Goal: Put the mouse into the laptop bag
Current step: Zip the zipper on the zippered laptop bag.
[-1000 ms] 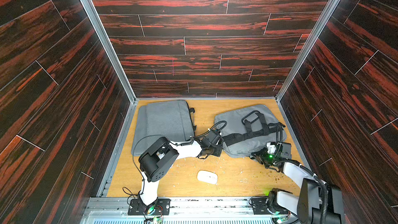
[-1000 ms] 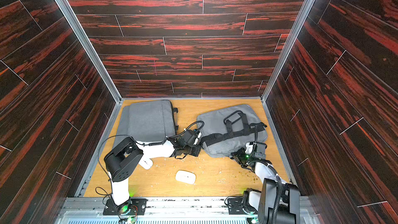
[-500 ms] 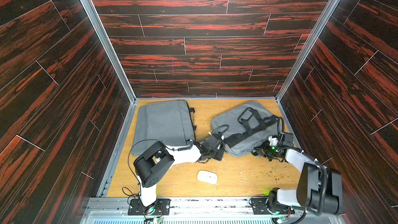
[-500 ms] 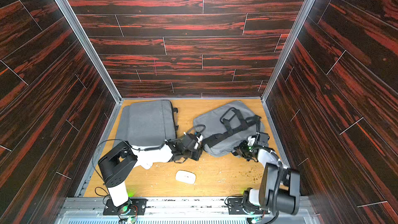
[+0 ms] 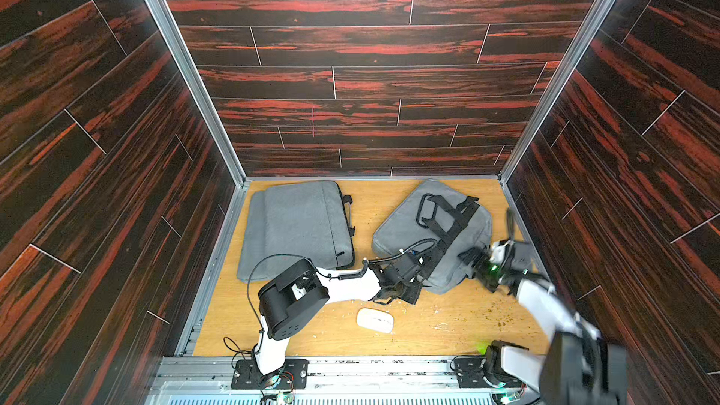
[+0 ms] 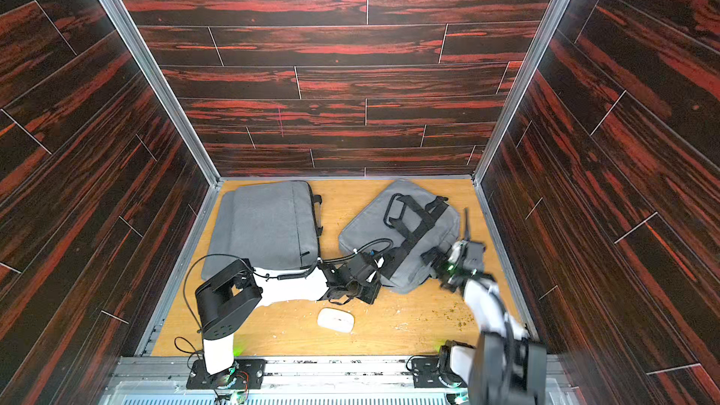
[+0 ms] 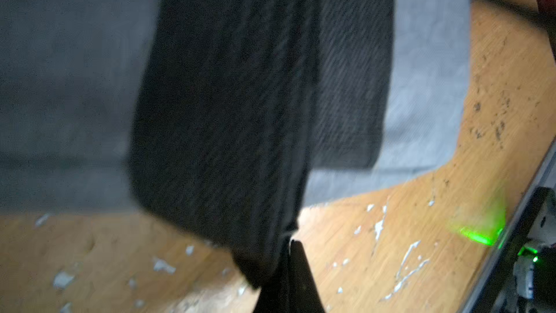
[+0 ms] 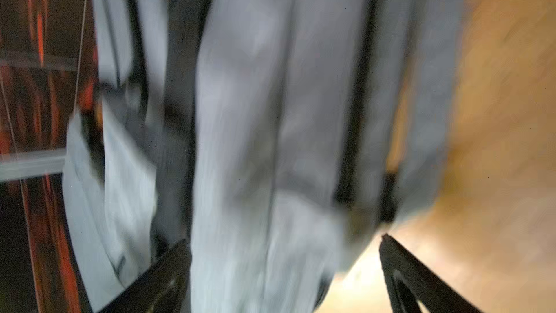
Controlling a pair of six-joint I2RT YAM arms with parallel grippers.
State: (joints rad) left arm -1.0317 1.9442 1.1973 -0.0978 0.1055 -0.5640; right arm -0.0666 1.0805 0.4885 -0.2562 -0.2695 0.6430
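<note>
The white mouse (image 5: 375,319) (image 6: 336,319) lies on the wooden floor near the front, touching nothing. The grey laptop bag (image 5: 401,224) (image 6: 366,227) with black straps lies at the back right. My left gripper (image 5: 419,284) (image 6: 375,280) (image 7: 290,245) is shut on a black strap (image 7: 240,85) at the bag's front edge. My right gripper (image 5: 473,259) (image 6: 432,259) (image 8: 279,254) is open at the bag's right front corner. The bag's grey fabric (image 8: 255,115) hangs loosely between its spread fingers (image 8: 168,266). The right wrist view is blurred.
A second flat grey bag (image 5: 296,227) (image 6: 265,224) lies at the back left against the wall. Dark wood-patterned walls close in the left, back and right. A metal rail (image 5: 350,368) runs along the front. Crumbs (image 5: 491,313) dot the floor at the right.
The right gripper has opened and let go of the bag. The strapped bag has turned and shifted slightly left. The left gripper stays shut on the strap.
</note>
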